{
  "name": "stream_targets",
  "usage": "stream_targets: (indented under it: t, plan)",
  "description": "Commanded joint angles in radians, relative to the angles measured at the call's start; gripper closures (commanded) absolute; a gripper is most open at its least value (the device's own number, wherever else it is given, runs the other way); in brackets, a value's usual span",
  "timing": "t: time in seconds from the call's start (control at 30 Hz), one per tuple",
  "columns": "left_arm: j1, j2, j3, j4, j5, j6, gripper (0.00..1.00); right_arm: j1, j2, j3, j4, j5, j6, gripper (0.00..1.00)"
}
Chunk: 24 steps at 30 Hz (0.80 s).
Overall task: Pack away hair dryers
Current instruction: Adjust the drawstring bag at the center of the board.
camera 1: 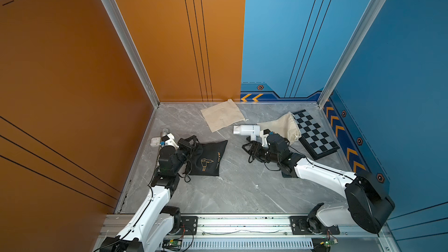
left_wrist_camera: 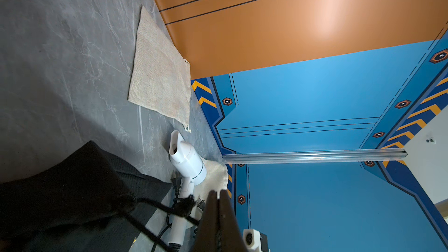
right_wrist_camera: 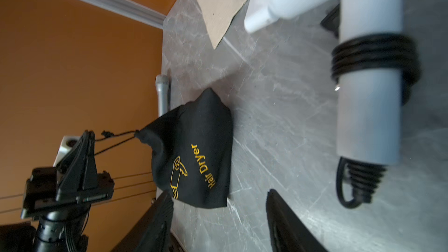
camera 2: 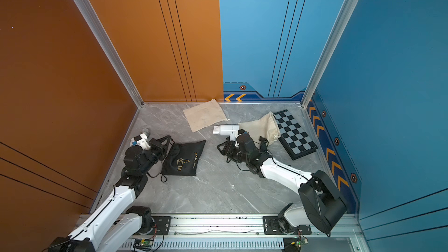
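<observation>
A white hair dryer lies on the grey table at the back middle, its black cord wound round the handle. My right gripper is open just in front of the handle, with nothing between its fingers. A black pouch marked "Hair Dryer" lies to the left. My left gripper is shut at the pouch's gathered neck. The pouch's black drawstring runs taut into its closed fingers.
A flat beige pouch lies at the back wall. A fuller beige pouch rests to the right of the dryer, against a chessboard. A silver microphone-like rod lies along the orange left wall. Walls close three sides.
</observation>
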<state>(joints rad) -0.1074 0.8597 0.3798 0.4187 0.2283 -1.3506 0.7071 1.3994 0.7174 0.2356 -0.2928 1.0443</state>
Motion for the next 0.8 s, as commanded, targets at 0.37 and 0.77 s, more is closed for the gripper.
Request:
stream_targets:
  t: [0.37,0.77]
  plan:
    - [0.041,0.069,0.071,0.003,-0.005,0.047,1.0,0.171,0.404,0.217,0.256,0.087,-0.113,0.37]
    - [0.098,0.046,-0.018,-0.028,0.072,0.039,1.0,0.05,0.874,0.989,-0.264,-0.089,-0.335,0.51]
